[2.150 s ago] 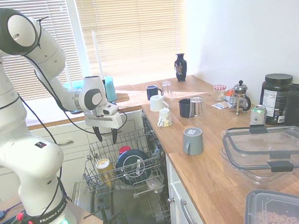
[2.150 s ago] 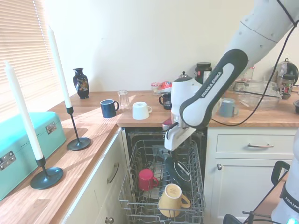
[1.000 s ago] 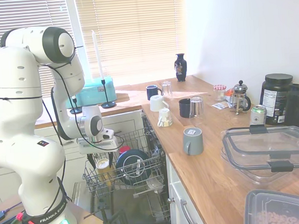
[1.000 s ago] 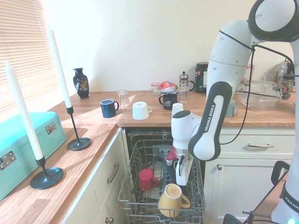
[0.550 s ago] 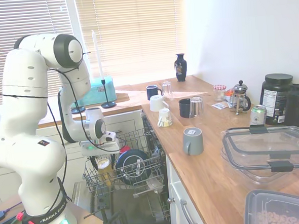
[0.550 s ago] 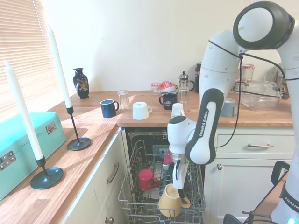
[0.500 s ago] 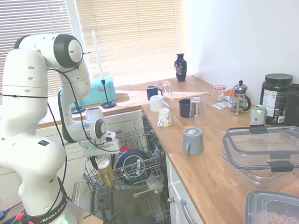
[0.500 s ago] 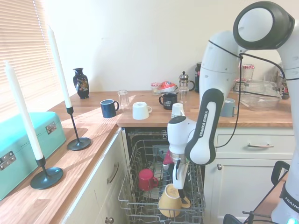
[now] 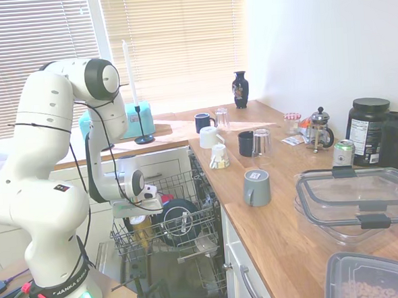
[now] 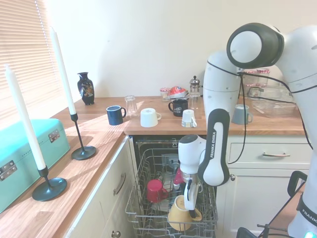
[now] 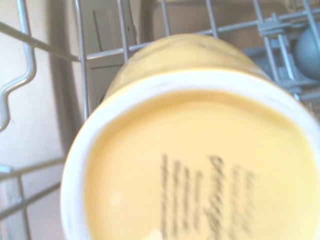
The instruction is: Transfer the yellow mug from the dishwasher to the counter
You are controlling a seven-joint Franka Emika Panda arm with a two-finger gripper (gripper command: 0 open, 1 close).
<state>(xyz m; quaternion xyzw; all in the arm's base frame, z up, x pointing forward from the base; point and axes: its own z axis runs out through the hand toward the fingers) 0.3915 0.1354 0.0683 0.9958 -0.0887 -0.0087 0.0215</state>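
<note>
The claw (image 10: 188, 202) points straight down into the dishwasher (image 10: 148, 225), right at the yellow mug (image 10: 181, 214). One dark finger (image 10: 187, 198) hangs over the mug's rim, but I cannot tell if the claw is spread or pinching. In the first outside view the claw (image 9: 137, 219) is mostly hidden behind the white arm, and only a bit of the yellow mug (image 9: 140, 227) shows under it.

Up close from the wrist, the yellow mug (image 11: 200, 150) fills almost all I can see. Its flat end faces the camera, with a pale ring around it and blurry dark print I cannot read. Thin grey wires of the rack (image 11: 80, 65) run behind it.

The mug sits at the front of the wire rack (image 10: 143, 218). At about 10 o'clock from it is a red cup (image 10: 155, 190). A dark round plate (image 9: 178, 221) stands on its edge just beside the mug.

The counter (image 10: 148, 126) is up above the dishwasher. On it sit a dark blue mug (image 10: 116, 114), a clear glass (image 10: 131, 104), a white mug (image 10: 148, 117), a black mug (image 10: 177, 106) and a small cream cup (image 10: 187, 118). A grey mug (image 9: 257, 186) stands further along, well apart from the dishwasher. A dark blue vase (image 10: 85, 88) stands at the back. Two tall white candles (image 10: 62, 74) stand on the left side, near a teal box (image 10: 29, 148).
</note>
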